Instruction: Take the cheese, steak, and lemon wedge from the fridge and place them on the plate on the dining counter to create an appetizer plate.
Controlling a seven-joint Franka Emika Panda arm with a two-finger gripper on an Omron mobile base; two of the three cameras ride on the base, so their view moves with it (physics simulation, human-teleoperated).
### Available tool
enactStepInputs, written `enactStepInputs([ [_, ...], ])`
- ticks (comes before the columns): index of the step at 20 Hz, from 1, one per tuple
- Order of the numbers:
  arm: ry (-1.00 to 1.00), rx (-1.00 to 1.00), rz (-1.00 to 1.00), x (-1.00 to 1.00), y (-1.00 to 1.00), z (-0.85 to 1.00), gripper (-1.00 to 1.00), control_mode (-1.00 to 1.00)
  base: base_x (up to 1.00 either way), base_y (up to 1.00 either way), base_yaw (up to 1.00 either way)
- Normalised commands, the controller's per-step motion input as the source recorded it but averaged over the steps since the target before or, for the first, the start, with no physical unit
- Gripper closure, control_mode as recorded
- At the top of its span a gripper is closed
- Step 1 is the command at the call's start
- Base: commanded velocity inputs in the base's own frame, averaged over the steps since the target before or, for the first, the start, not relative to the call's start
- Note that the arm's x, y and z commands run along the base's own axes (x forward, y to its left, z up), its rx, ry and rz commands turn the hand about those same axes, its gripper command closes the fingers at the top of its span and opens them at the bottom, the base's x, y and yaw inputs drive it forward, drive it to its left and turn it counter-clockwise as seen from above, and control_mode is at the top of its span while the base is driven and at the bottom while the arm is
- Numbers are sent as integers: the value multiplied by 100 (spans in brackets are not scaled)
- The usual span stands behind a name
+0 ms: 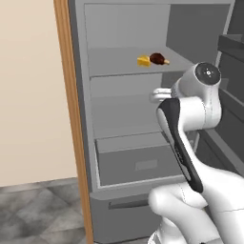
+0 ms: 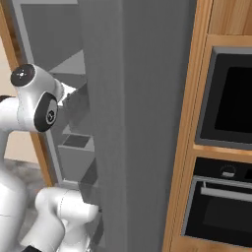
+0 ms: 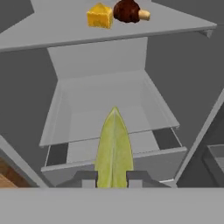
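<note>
In the hand view my gripper (image 3: 113, 177) is shut on the lemon wedge (image 3: 113, 146), a yellow-green sliver standing up between the two dark fingertips. Higher up, the yellow-orange cheese (image 3: 100, 16) and the dark steak (image 3: 127, 10) lie side by side on a fridge shelf (image 3: 131, 33). The left base view has the cheese (image 1: 143, 61) and the steak (image 1: 157, 58) on the upper shelf of the open fridge (image 1: 124, 119), with my arm reaching in below that shelf. The plate and the dining counter are out of view.
An open grey drawer (image 3: 105, 113) lies below the held wedge, the same drawer (image 1: 138, 162) being low in the fridge. A wooden panel (image 1: 71, 119) borders the fridge on the left. Built-in ovens (image 2: 226, 147) stand in wooden cabinetry to the right.
</note>
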Motion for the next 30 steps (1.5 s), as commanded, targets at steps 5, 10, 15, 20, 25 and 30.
enactStepInputs([
  [5,0,0,0,0,0,0,100,100,-54,18,26],
  [10,0,0,0,0,0,0,100,100,-44,44,55],
  [15,0,0,0,0,0,0,100,100,-33,40,81],
  [20,0,0,0,0,0,0,100,100,-9,40,84],
  [25,0,0,0,0,0,0,100,100,-2,32,81],
  [30,0,0,0,0,0,0,100,100,0,31,86],
])
